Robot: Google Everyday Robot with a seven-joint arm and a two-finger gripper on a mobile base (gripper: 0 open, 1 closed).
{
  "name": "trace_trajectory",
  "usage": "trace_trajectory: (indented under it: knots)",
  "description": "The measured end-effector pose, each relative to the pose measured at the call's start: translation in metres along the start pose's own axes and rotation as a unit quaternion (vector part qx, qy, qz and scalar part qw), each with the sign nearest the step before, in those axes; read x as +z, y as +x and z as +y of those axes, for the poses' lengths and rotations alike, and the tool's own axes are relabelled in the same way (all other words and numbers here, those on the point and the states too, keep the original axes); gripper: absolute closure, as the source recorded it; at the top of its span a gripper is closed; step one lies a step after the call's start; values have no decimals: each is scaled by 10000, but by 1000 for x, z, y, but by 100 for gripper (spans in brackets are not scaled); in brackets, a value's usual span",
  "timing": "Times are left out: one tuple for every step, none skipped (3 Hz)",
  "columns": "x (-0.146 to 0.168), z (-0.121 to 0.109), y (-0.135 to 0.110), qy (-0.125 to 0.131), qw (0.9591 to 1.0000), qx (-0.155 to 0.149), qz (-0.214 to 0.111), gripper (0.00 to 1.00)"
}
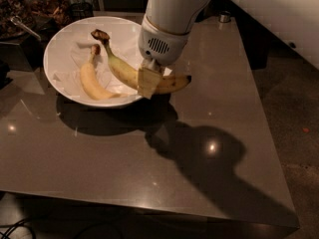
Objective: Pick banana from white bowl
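The white bowl point(60, 46) with crumpled white paper sits at the table's back left. My gripper point(149, 81) is shut on the banana point(122, 68), the long deep-yellow one with a dark stem end and black tip. It holds the banana by its middle, raised above the bowl's right rim, with the tip sticking out past the rim to the right. A paler, plumper banana point(92, 81) lies in the bowl to the left.
The bowl stands on a dark glossy table point(149, 163). Dark clutter and a metal utensil point(22, 26) sit at the back left. A small cup point(225, 17) stands at the back edge. The floor lies to the right.
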State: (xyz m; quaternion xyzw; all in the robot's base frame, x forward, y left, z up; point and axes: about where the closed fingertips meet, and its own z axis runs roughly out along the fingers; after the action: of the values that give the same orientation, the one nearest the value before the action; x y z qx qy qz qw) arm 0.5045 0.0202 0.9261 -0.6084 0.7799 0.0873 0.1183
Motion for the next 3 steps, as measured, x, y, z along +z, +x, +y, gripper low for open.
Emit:
trace_trajectory:
  knots:
    - [-7, 12, 9, -60, 9999, 111, -49, 100]
    - [-15, 22, 17, -87, 9995, 249, -172, 100]
    - [-19, 36, 22, -184, 9988, 372, -252, 100]
